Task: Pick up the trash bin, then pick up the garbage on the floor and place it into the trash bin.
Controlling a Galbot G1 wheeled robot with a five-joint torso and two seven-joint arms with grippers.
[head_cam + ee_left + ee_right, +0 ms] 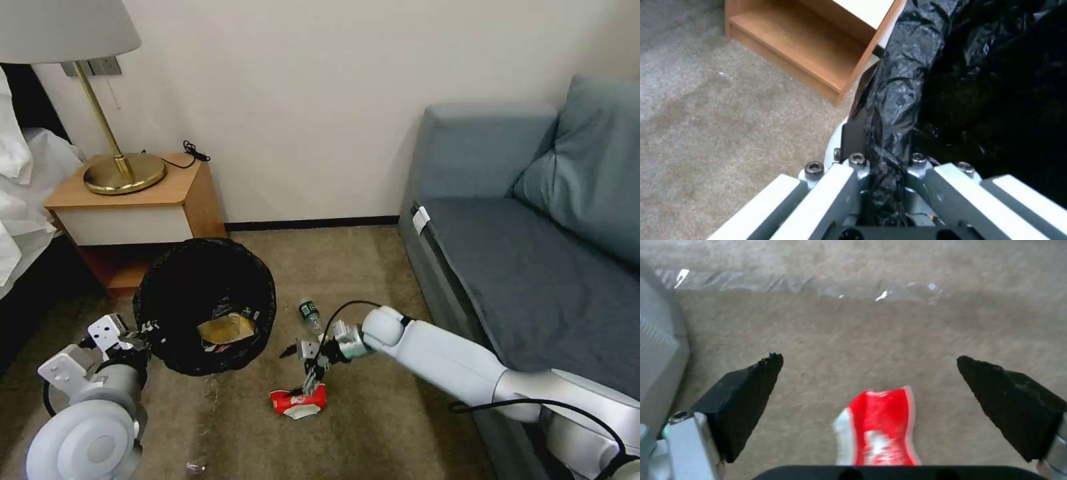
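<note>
The trash bin (200,293), lined with a crinkled black bag, hangs tilted low over the carpet at the left, its mouth facing me. My left gripper (141,331) is shut on its rim, and the left wrist view shows the bag-covered rim (902,86) pinched between the fingers (853,140). A tan paper bag (227,328) lies inside the bin. A crushed red-and-white packet (300,402) lies on the carpet. My right gripper (301,371) hovers just above it, open, and its black pads (746,400) stand either side of the packet (880,426). A small clear bottle (309,315) lies beside the bin.
A wooden nightstand (133,200) with a brass lamp (123,170) stands behind the bin, its open shelf (804,50) close to the rim. A grey-blue sofa (520,267) runs along the right. White bedding (20,193) hangs at the far left. A strip of clear film (818,290) lies on the carpet.
</note>
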